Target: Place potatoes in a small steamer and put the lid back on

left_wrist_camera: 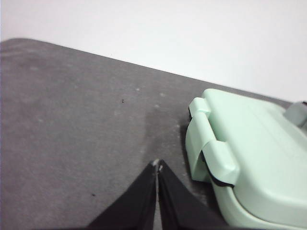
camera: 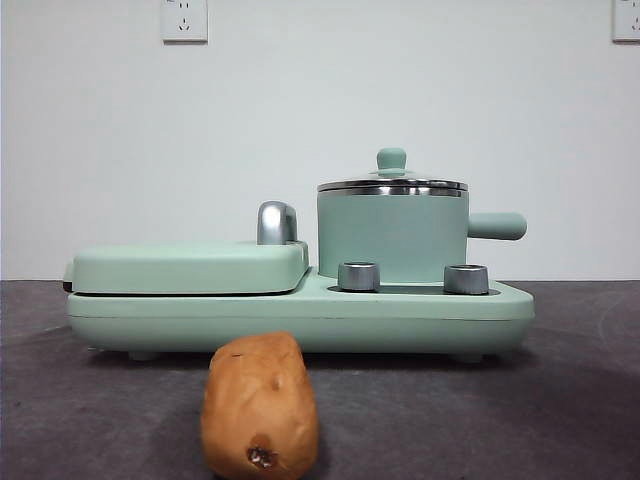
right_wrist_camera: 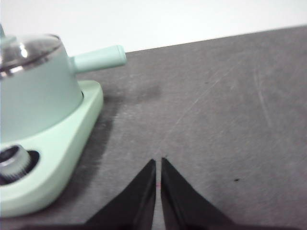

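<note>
An orange-brown potato (camera: 260,405) with a dark spot on its near end lies on the dark table in front of the appliance. The small steamer (camera: 392,238), a mint-green pot with a stubby side handle (camera: 497,226), stands on the right half of the appliance base; the right wrist view shows it too, steamer (right_wrist_camera: 36,91). The glass lid (camera: 392,182) with its green knob sits on the pot. My left gripper (left_wrist_camera: 157,164) is shut over bare table beside the griddle end. My right gripper (right_wrist_camera: 158,161) is shut over bare table to the pot's handle side.
The mint-green appliance base (camera: 300,318) carries a flat closed griddle section (camera: 190,268) with a chrome handle (camera: 276,222) on its left half and two steel dials (camera: 359,276) in front of the pot. White wall behind, with sockets (camera: 184,20).
</note>
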